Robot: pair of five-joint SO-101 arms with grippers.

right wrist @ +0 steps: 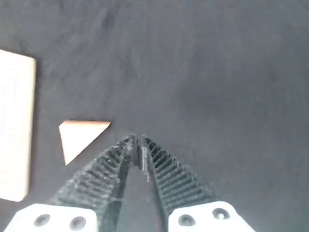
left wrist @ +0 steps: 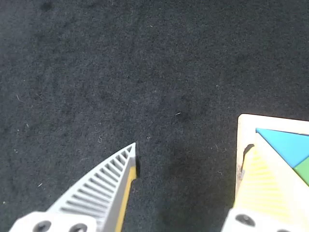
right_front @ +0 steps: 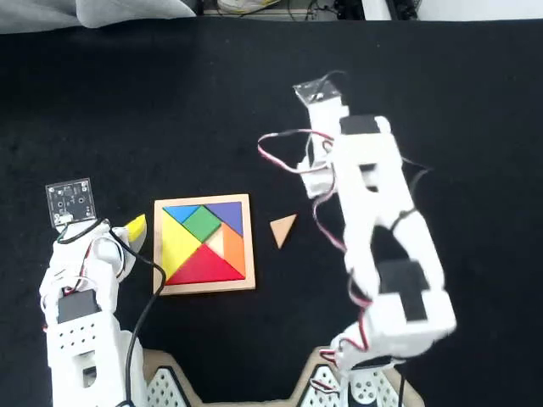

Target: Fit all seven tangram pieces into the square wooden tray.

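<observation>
Six coloured tangram pieces (right_front: 204, 264) are seated in the square wooden tray (right_front: 249, 246), the seventh, a pale triangle (right_front: 283, 228), is seen lying on the black table (right_front: 441, 76) just beside the tray, the right gripper (right wrist: 138, 141) is pressed shut and empty near it, and the left gripper (left wrist: 193, 145) is spread wide at a tray corner.

Both arms are made of chunky white plastic blocks. The right arm (right_front: 382, 246) has black motor boxes (right_front: 405, 288) set in it, and thin red, white and black wires (right_front: 284, 157) loop beside it. The left arm (right_front: 81, 326) has a black cable (right_front: 140, 318) and a small dark square board (right_front: 70, 202). The left gripper (left wrist: 193, 145) has one white ribbed finger (left wrist: 106, 179) and one yellow finger (left wrist: 260, 188). The right gripper (right wrist: 138, 141) has black ribbed fingers (right wrist: 96, 179) on a white base with round screw holes (right wrist: 219, 213).
</observation>
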